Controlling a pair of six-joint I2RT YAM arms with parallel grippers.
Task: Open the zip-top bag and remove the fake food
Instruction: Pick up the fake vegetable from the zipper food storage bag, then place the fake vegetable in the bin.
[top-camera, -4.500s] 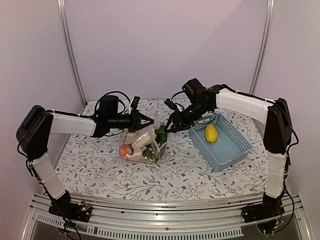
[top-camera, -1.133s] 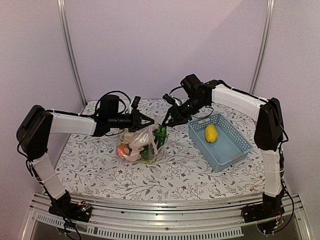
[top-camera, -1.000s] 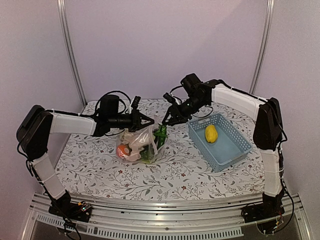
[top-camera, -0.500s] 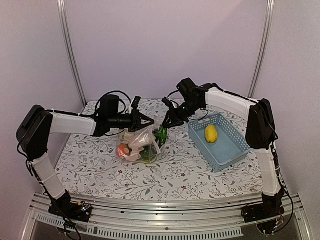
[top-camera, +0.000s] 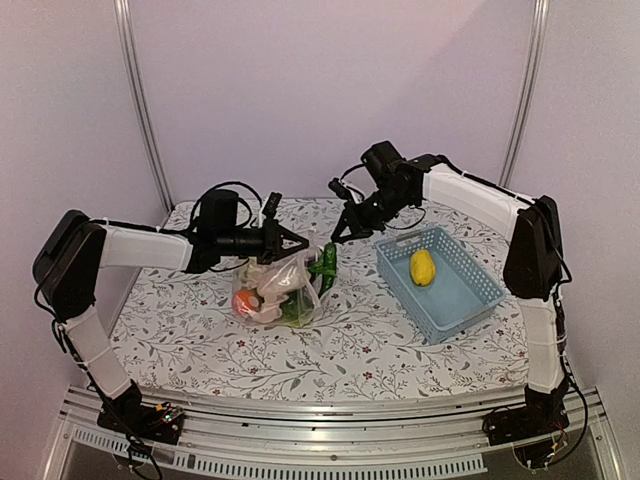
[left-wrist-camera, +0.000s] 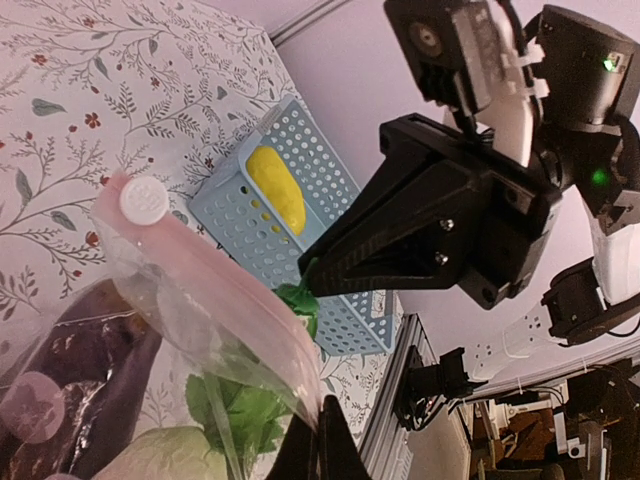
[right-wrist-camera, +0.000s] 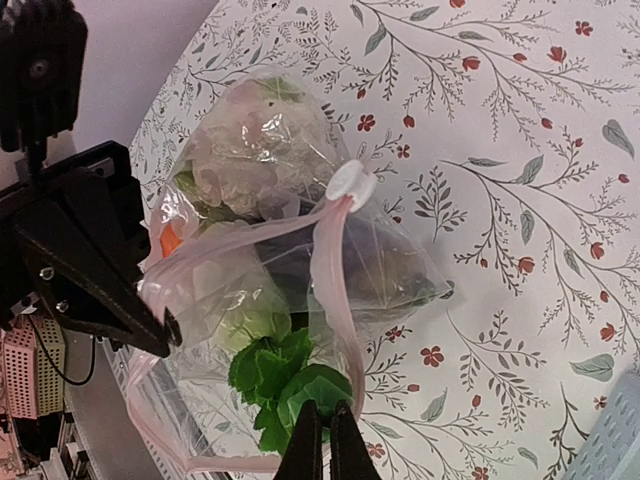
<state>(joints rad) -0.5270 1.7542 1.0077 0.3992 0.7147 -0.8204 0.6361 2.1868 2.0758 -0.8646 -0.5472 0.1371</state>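
The zip-top bag (top-camera: 272, 290) stands open on the table, clear with a pink zip rim. My left gripper (top-camera: 303, 242) is shut on the rim at the bag's mouth and holds it up; the pinch shows in the left wrist view (left-wrist-camera: 322, 440). My right gripper (top-camera: 338, 238) is shut on a green cucumber and holds it at the bag's right rim; the right wrist view shows the gripper (right-wrist-camera: 320, 435) on the cucumber's end, beside the leaves (right-wrist-camera: 290, 380). A dark eggplant (right-wrist-camera: 360, 262), an orange piece (top-camera: 243, 300) and pale pieces remain inside. A yellow piece (top-camera: 422, 267) lies in the basket.
The light-blue slotted basket (top-camera: 470, 290) stands to the right of the bag, close to the right gripper. The bag's white slider (right-wrist-camera: 350, 183) sits at the far end of the zip. The flowered tablecloth (top-camera: 380, 340) covers the table.
My right gripper has risen a little up and to the right, drawing the green cucumber higher at the bag's rim. The left gripper has kept its hold on the rim.
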